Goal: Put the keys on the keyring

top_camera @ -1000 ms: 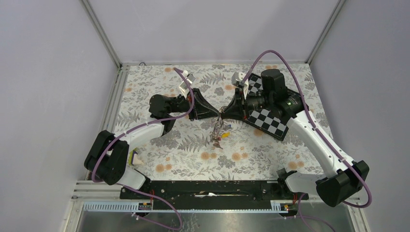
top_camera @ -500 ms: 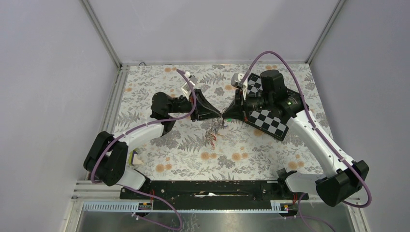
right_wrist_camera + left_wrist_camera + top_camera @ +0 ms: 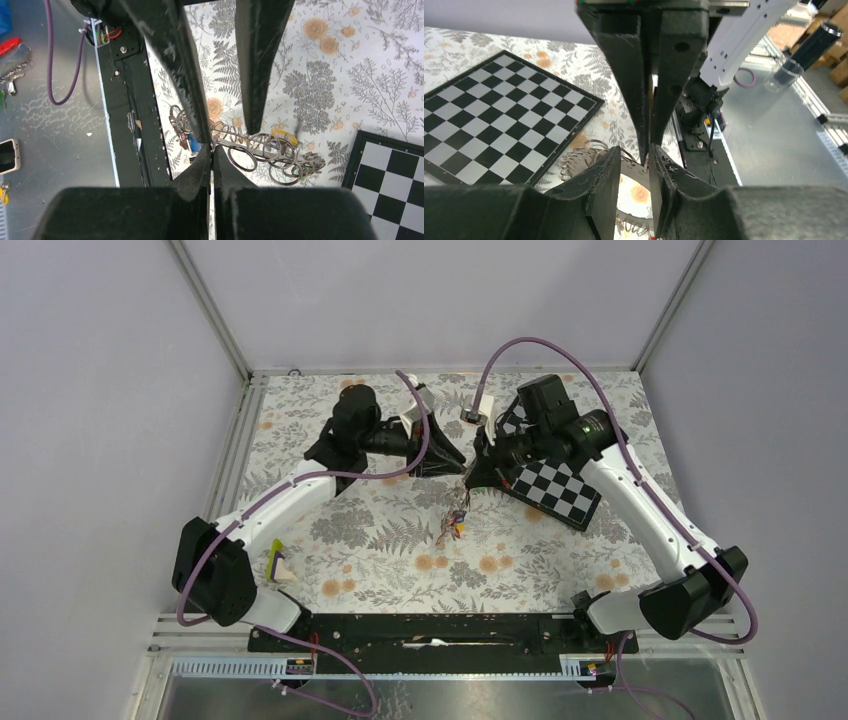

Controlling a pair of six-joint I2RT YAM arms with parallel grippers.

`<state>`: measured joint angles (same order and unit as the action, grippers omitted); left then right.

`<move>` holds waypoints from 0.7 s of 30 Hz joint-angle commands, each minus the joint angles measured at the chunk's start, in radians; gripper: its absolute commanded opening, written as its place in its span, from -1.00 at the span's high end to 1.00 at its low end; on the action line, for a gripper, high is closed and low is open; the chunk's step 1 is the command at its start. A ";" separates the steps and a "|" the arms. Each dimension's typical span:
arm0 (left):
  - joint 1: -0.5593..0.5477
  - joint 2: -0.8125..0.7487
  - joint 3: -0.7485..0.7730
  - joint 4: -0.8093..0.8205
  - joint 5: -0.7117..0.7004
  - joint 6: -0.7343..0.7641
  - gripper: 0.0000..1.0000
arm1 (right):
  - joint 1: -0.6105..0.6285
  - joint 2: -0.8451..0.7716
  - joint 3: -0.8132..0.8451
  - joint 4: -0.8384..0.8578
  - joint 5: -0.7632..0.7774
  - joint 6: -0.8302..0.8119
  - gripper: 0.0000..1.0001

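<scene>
Both arms reach inward over the floral table (image 3: 350,530), their tips meeting just beside the chequered board (image 3: 556,488). The right gripper (image 3: 210,150) is pinched tight on a thin wire of the keyring (image 3: 250,150), a tangle of linked split rings trailing below the tips. The keys (image 3: 455,525) hang among the rings, and the left gripper (image 3: 635,150) stands slightly parted at the same spot; whether it grips anything cannot be told.

Bright, even light; near wrist-view foregrounds blur softly

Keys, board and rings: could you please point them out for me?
Keys (image 3: 456,527): top view, the hanging bunch's coloured heads.
Board (image 3: 556,490): top view, its chequered middle.
Rings (image 3: 272,152): right wrist view, the cluster's overlapping loops.
</scene>
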<state>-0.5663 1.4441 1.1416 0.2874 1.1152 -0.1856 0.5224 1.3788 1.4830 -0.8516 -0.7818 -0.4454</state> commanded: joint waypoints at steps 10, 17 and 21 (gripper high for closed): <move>-0.031 -0.016 0.090 -0.365 -0.053 0.300 0.24 | 0.025 0.043 0.117 -0.079 0.096 -0.016 1.00; -0.041 -0.002 0.107 -0.367 -0.069 0.222 0.24 | 0.034 0.045 0.109 -0.067 0.131 -0.009 1.00; -0.043 0.023 0.130 -0.372 -0.074 0.188 0.34 | 0.041 0.040 0.102 -0.047 0.147 0.002 1.00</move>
<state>-0.6041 1.4490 1.2049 -0.0982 1.0554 0.0406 0.5468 1.4300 1.5410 -0.9394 -0.6430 -0.4564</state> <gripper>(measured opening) 0.352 0.021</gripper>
